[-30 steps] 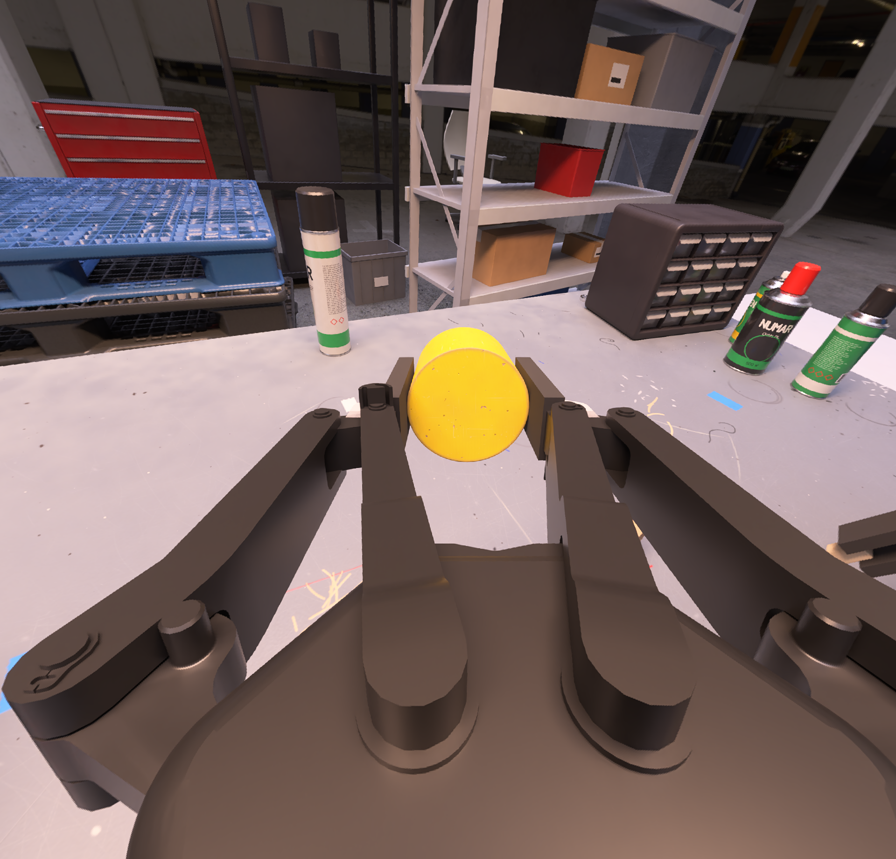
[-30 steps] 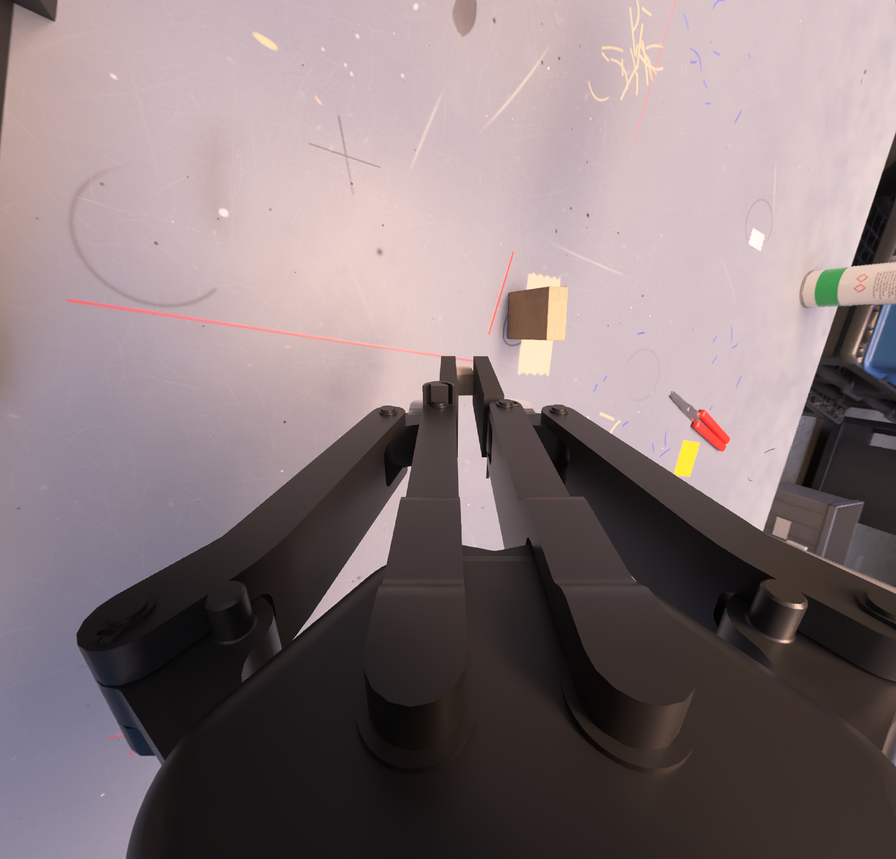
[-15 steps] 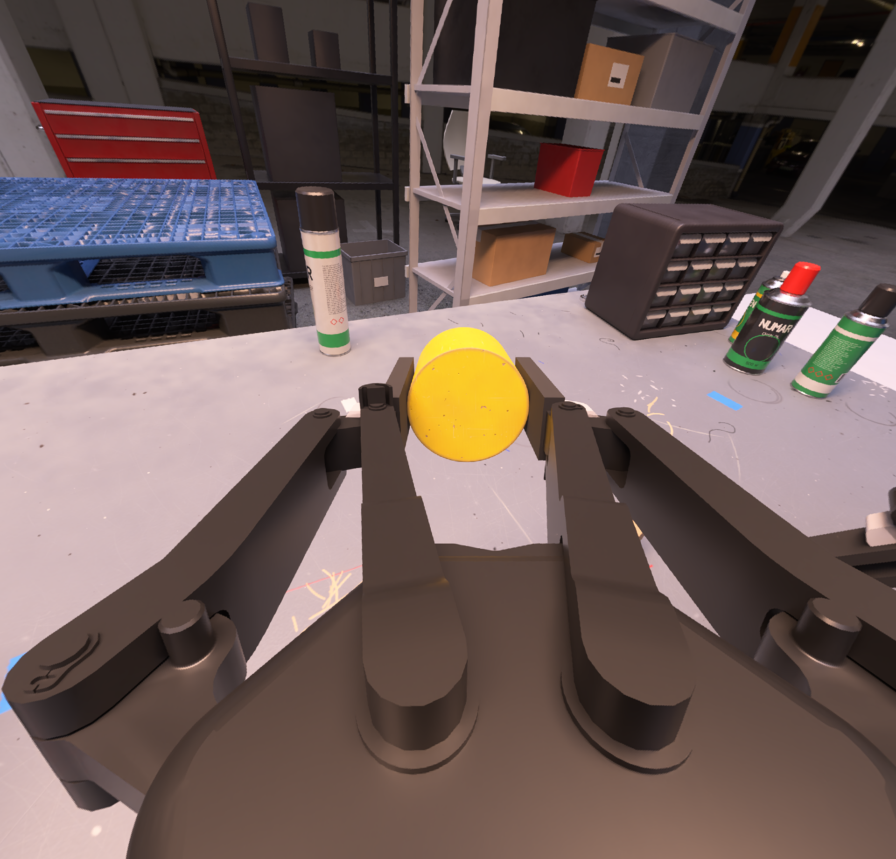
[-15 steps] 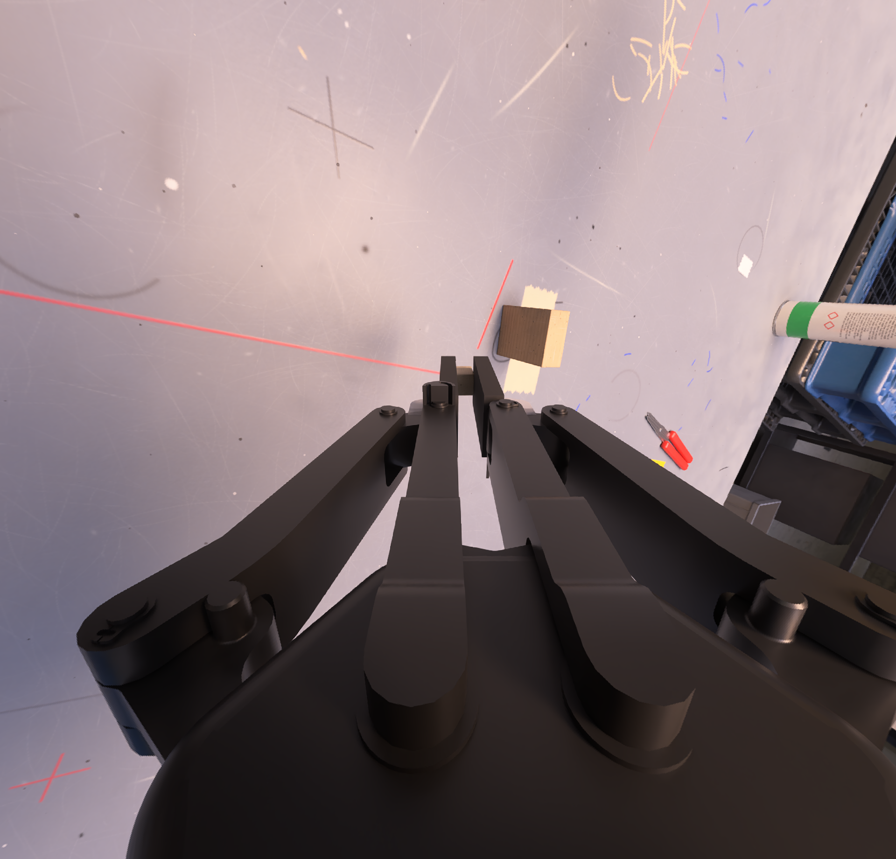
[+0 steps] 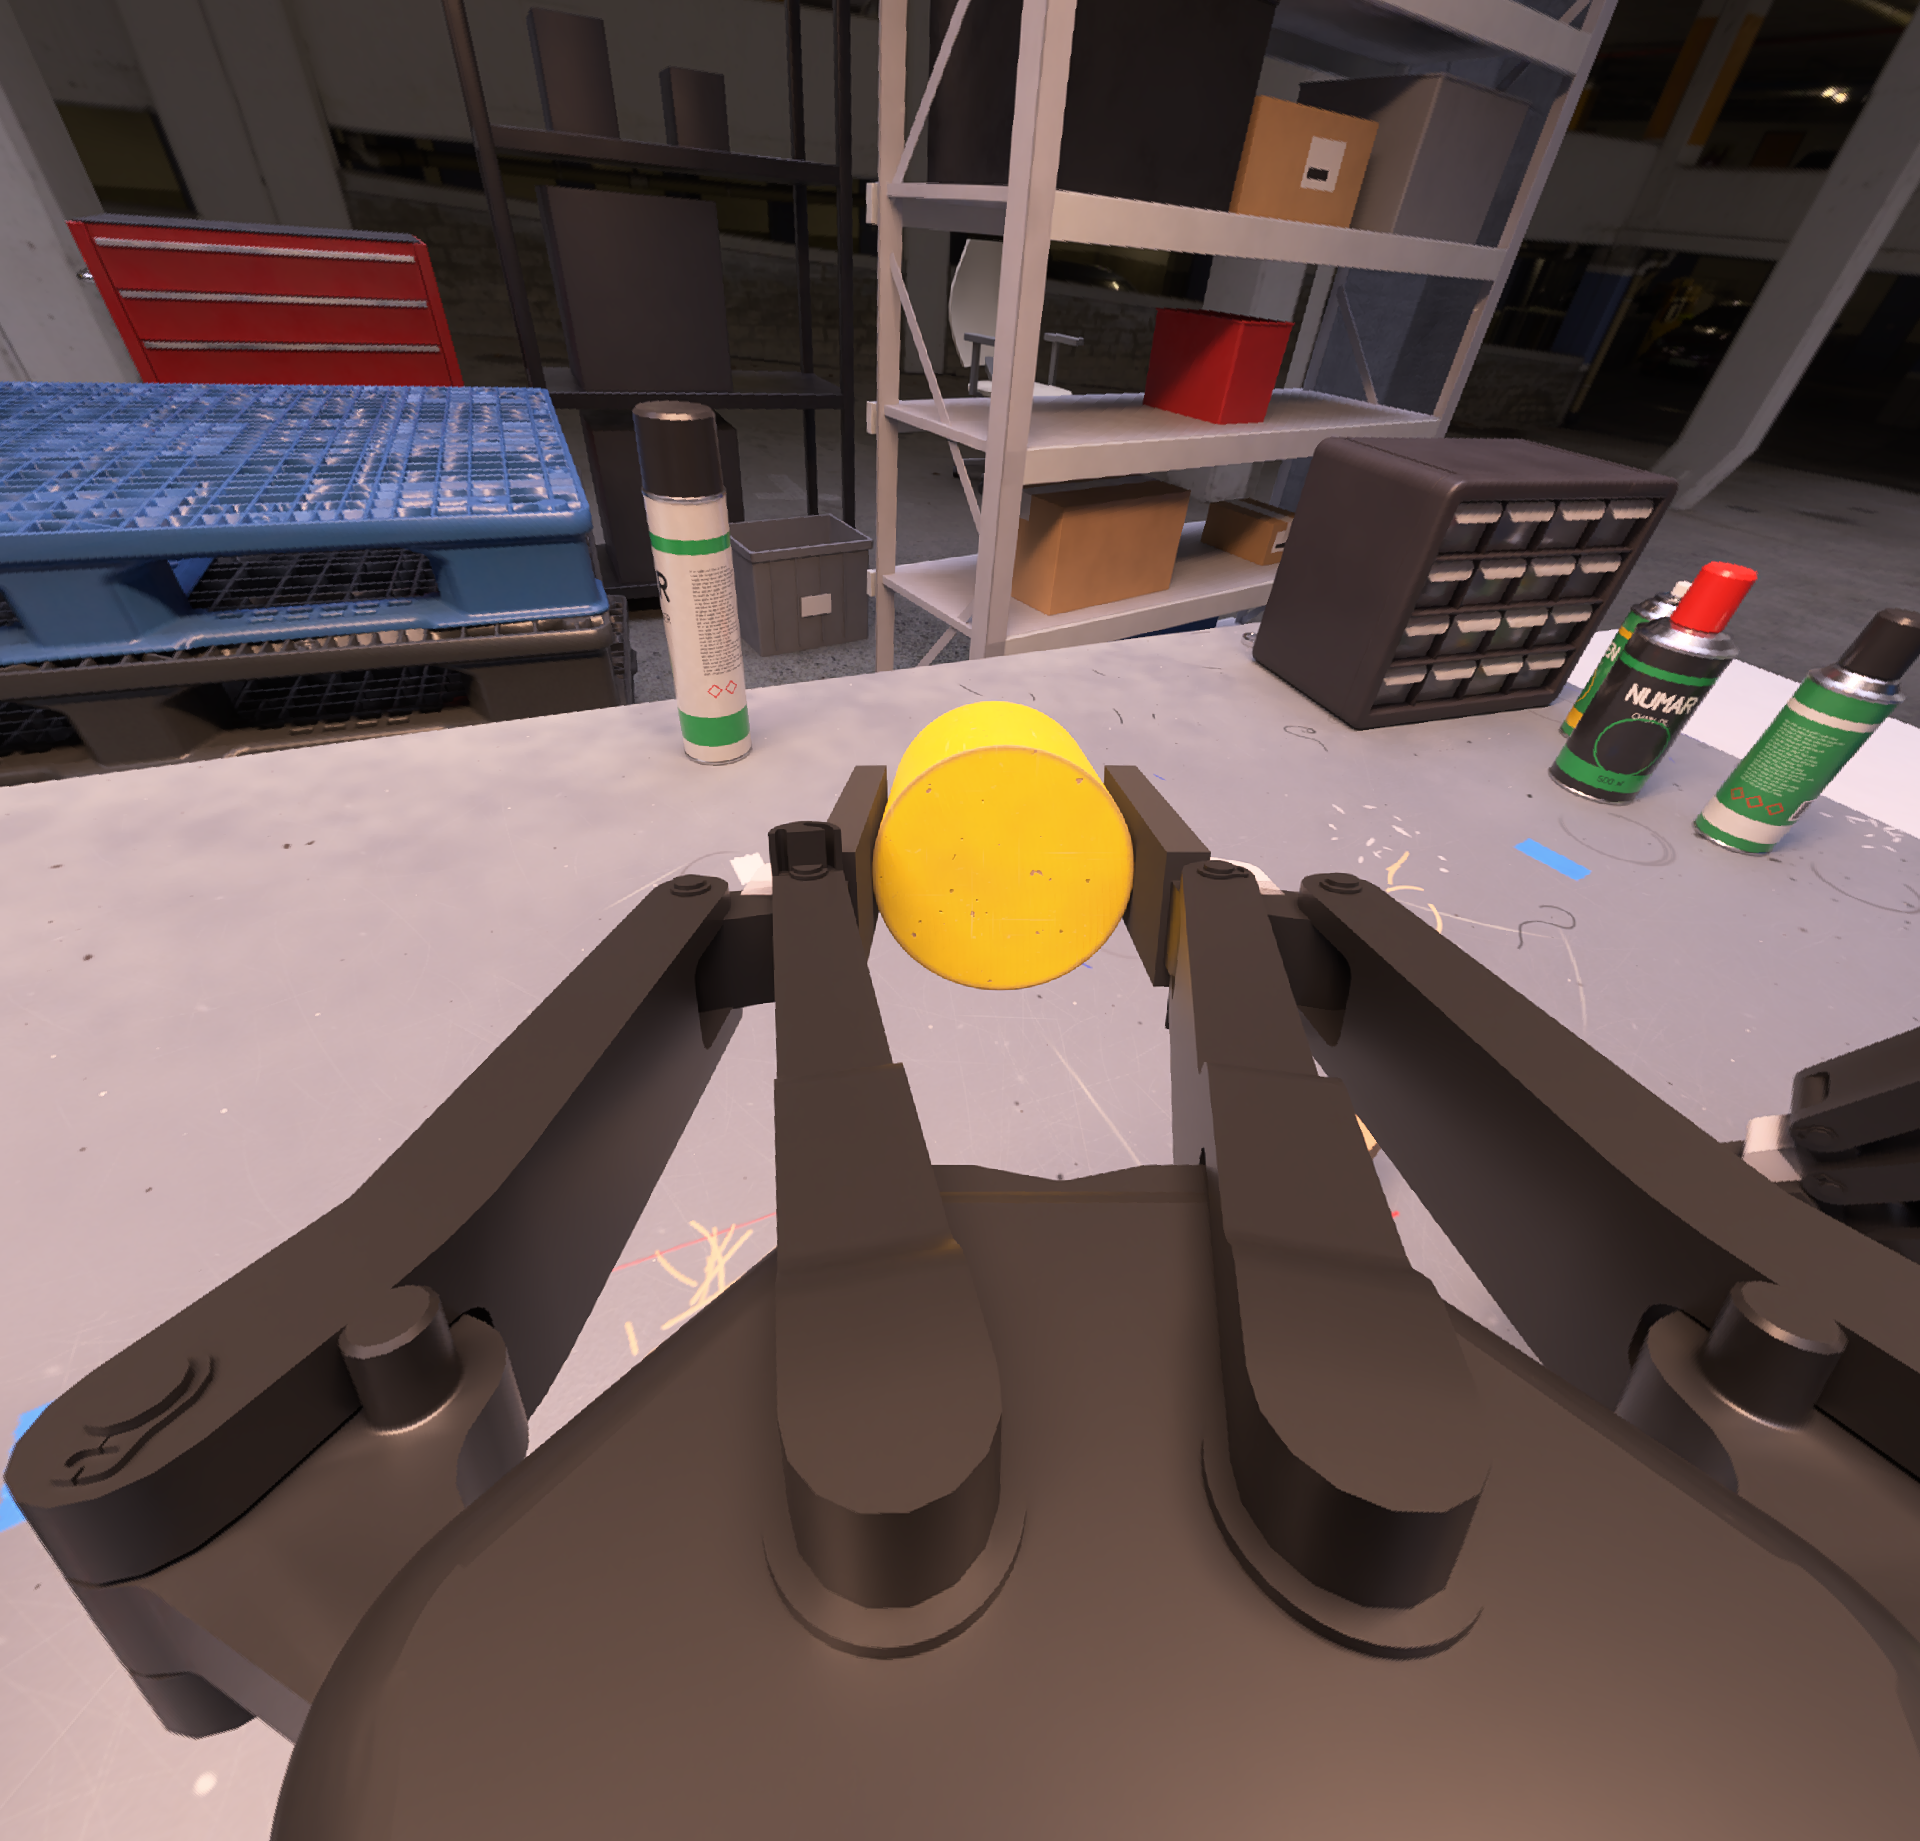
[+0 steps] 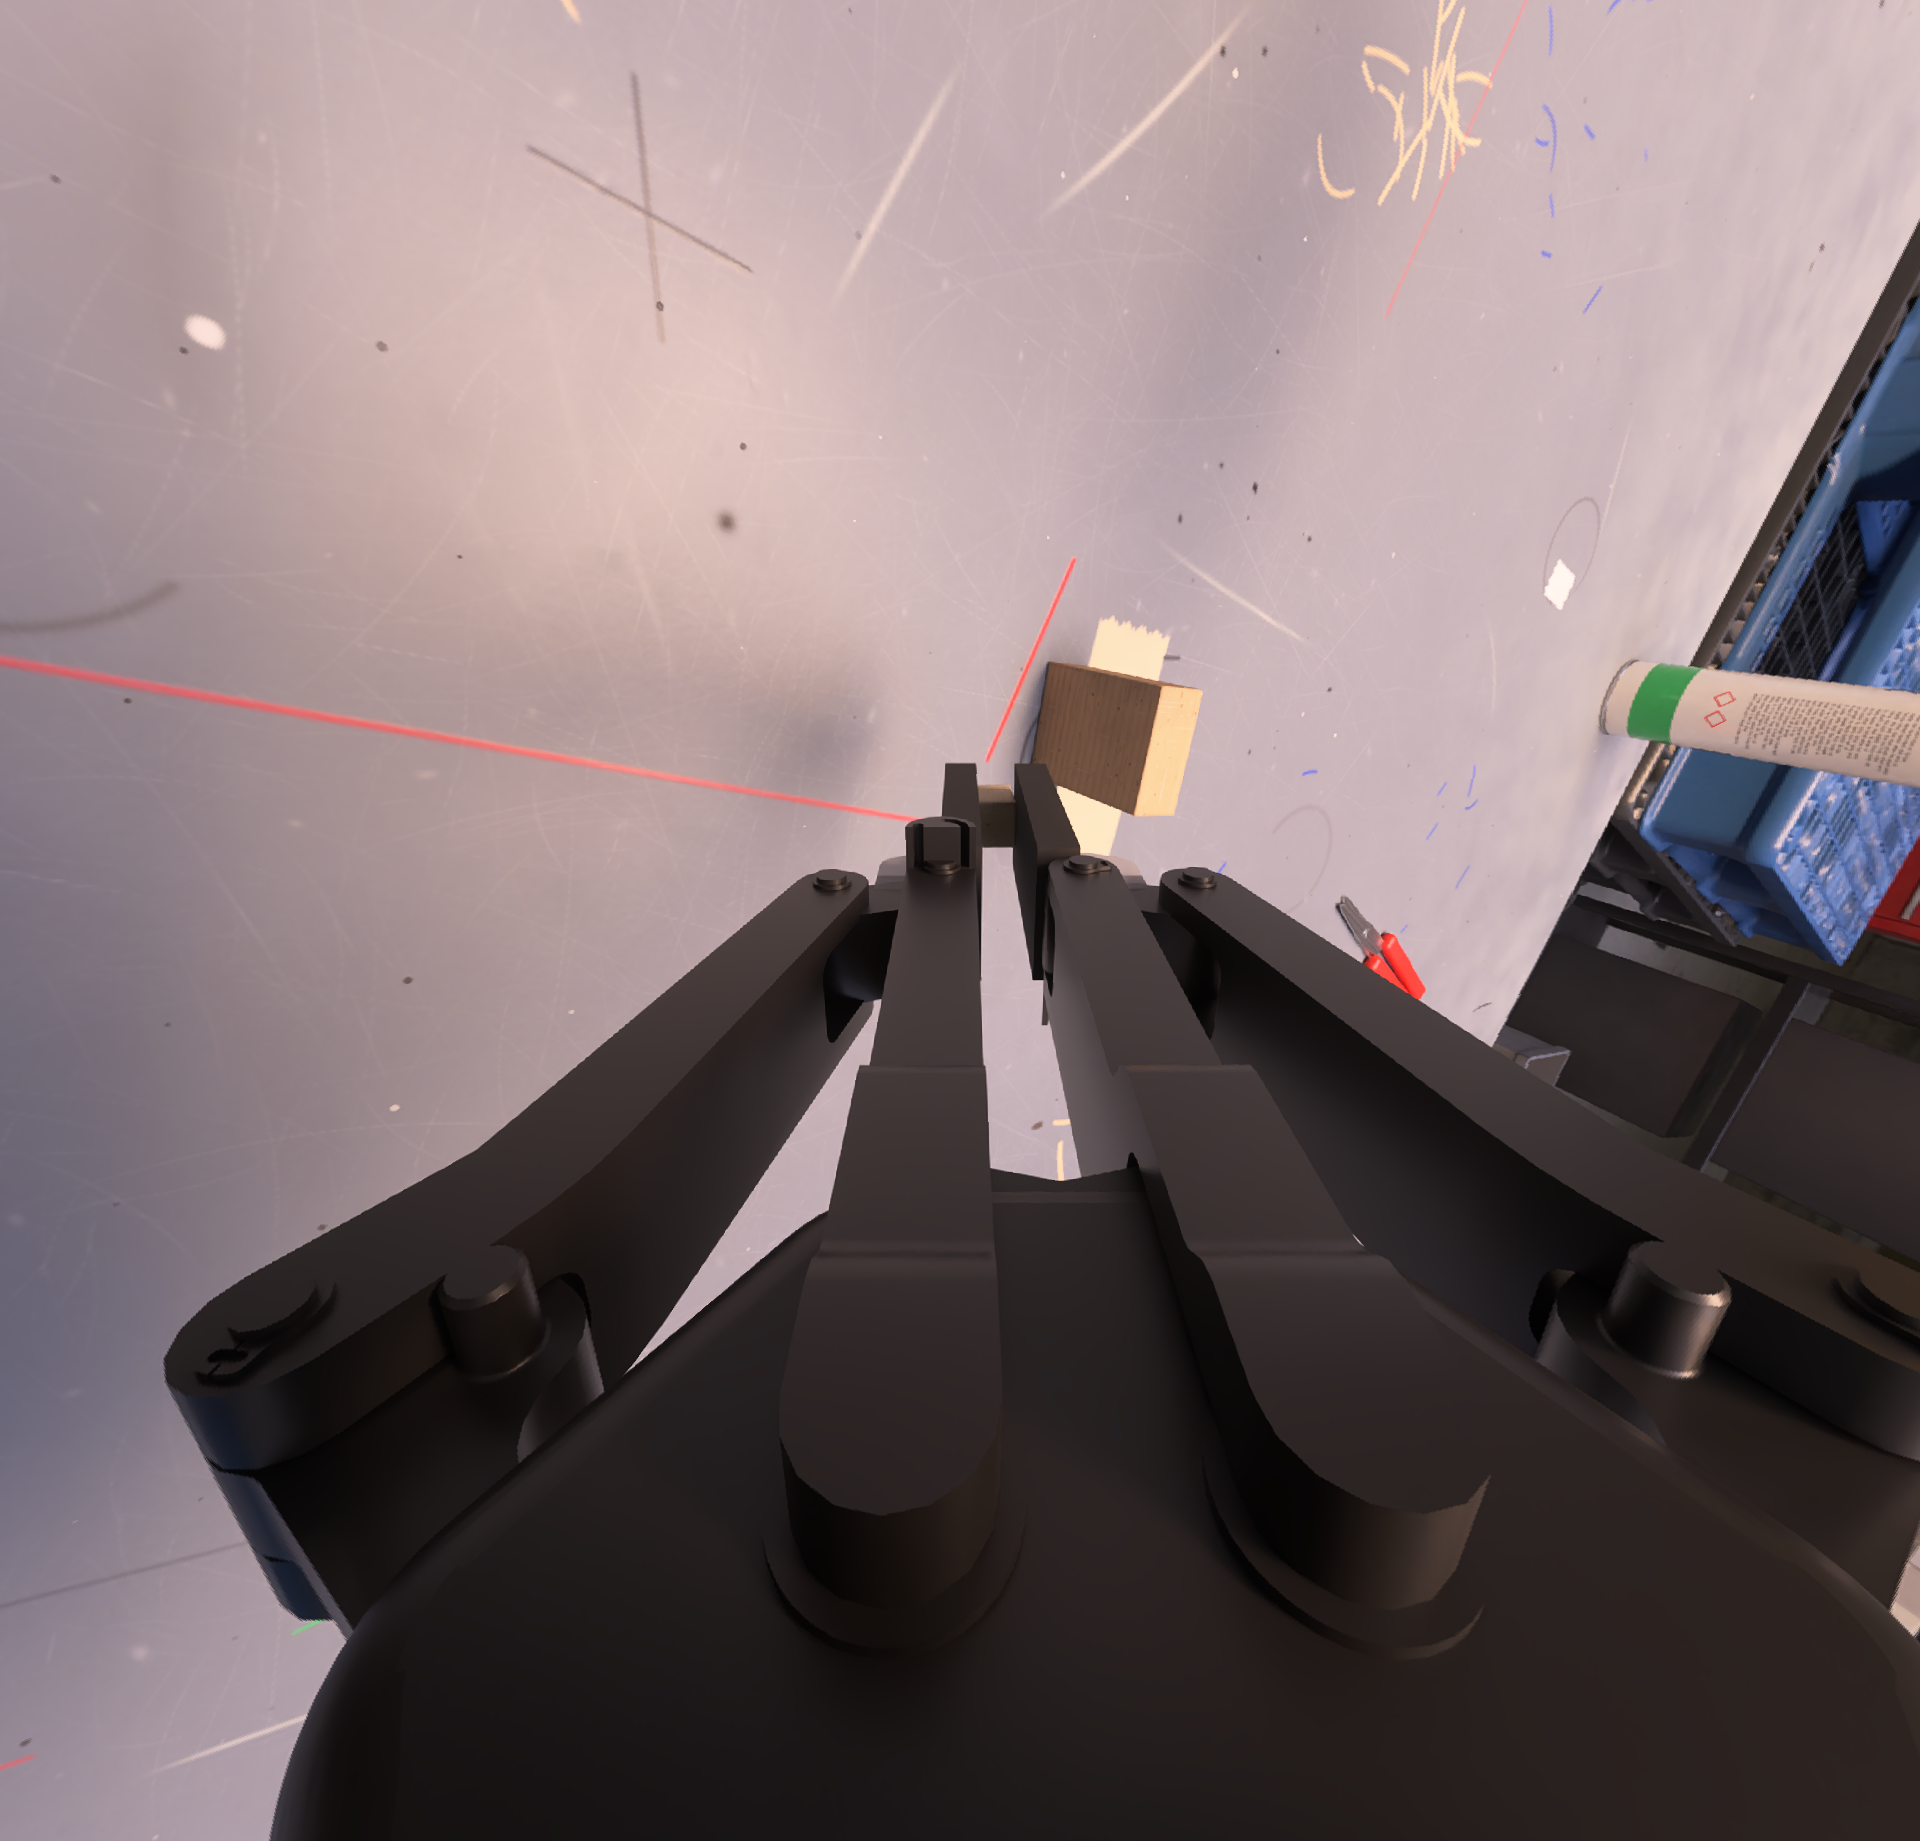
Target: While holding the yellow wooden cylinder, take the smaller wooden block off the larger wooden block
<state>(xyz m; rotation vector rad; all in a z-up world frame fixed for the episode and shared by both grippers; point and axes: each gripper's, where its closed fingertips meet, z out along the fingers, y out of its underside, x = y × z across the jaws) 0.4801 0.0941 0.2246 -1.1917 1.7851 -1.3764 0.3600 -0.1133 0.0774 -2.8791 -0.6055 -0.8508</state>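
Note:
My left gripper (image 5: 1004, 841) is shut on the yellow wooden cylinder (image 5: 997, 866) and holds it level above the grey table (image 5: 312, 960). My right gripper (image 6: 994, 796) is nearly closed on a small pale wooden block (image 6: 997, 819), of which only a sliver shows between the fingertips. The larger wooden block (image 6: 1117, 752) lies on the table on a strip of pale tape, just beyond and right of the right fingertips, apart from them. Part of the right gripper also shows at the right edge of the left wrist view (image 5: 1849, 1137).
A white and green spray can (image 5: 698, 586) stands at the table's far edge; it also shows in the right wrist view (image 6: 1766, 721). A dark drawer cabinet (image 5: 1455, 576) and three spray cans (image 5: 1652, 690) stand far right. Red pliers (image 6: 1382, 950) lie near the edge. A blue pallet (image 5: 281, 503) lies beyond.
The right gripper, shut on the small block, has shifted and tilted; the larger block, can and pallet now look nearer. The left gripper with the cylinder has not moved.

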